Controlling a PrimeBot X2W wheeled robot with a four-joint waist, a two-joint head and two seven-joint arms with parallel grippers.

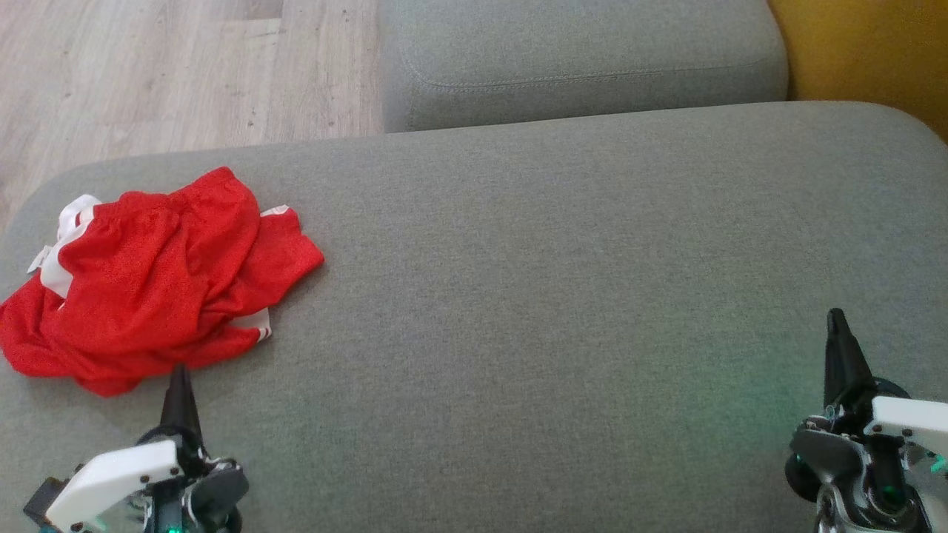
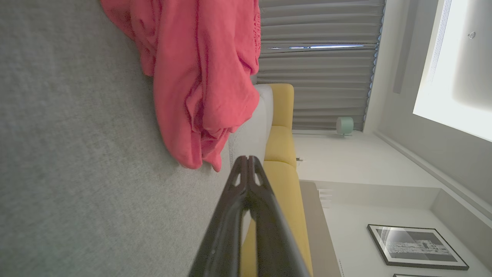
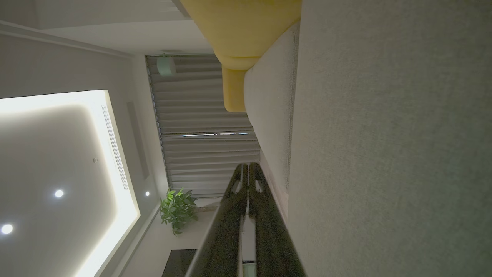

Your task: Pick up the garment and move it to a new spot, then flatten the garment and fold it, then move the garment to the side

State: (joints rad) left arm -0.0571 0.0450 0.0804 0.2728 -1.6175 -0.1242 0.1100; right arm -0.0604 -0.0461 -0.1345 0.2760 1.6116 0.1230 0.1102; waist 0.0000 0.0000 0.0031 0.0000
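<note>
I have the red garment (image 1: 159, 277) crumpled in a heap on the left part of the grey cushion (image 1: 555, 296), close to its left edge. White trim shows at the heap's upper left and lower right. It is bunched, not flat and not folded.

The left gripper (image 1: 180, 370) sits at lower left in the head view, its 2 fingers pressed together into 1 point and gripping nothing. The tip is just beside the garment's near edge; I cannot tell if it touches the cloth. The right gripper (image 1: 837, 314) is at lower right, also closed tip to tip with nothing in it. It is over bare grey fabric, well apart from the garment.

In the left wrist view the closed fingers point past the heap's lowest fold, near it but apart. Beyond are a yellow sofa (image 2: 282, 142), a pleated curtain (image 2: 319, 77) and a framed picture (image 2: 417, 246). The right wrist view has the shut fingers beside grey cushion fabric, plus a potted plant (image 3: 177, 209) and 3 round ceiling lights (image 3: 59, 193).

Behind the big cushion in the head view are a 2nd grey cushion (image 1: 578, 59) and, at upper left, wood floor (image 1: 148, 66).
</note>
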